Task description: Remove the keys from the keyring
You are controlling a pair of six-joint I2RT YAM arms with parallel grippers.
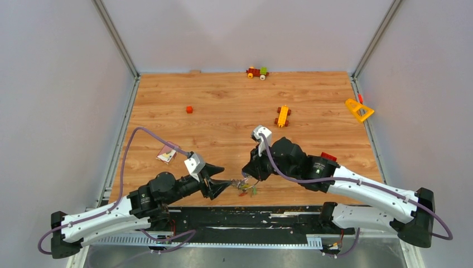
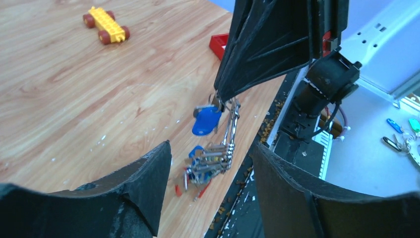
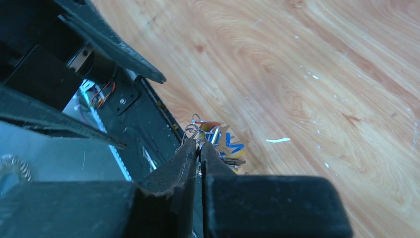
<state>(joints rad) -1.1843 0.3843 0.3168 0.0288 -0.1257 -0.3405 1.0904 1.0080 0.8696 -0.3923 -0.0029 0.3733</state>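
The keys (image 1: pixel 246 189) are a bunch with blue, red and yellow tags, hanging in the air above the wood near the table's front edge. The keyring (image 2: pixel 231 124), a thin silver loop, rises from the bunch (image 2: pixel 209 166) into my right gripper (image 1: pixel 249 174), which is shut on the loop's top. One blue-tagged key (image 2: pixel 205 120) hangs higher on the loop. In the right wrist view the shut fingertips (image 3: pixel 192 148) pinch the wire, with the keys (image 3: pixel 224 145) just beyond. My left gripper (image 1: pixel 222 185) is open just left of the bunch; in its own view its fingers (image 2: pixel 148 173) stand either side of the keys, not touching.
A yellow toy car (image 1: pixel 283 116), a small red brick (image 1: pixel 189 109), a toy vehicle (image 1: pixel 257 72) at the back, a yellow triangle piece (image 1: pixel 358 110) and a small card (image 1: pixel 167 154) lie on the table. A red block (image 1: pixel 328 157) sits by the right arm. Loose keys (image 2: pixel 402 136) lie off the table.
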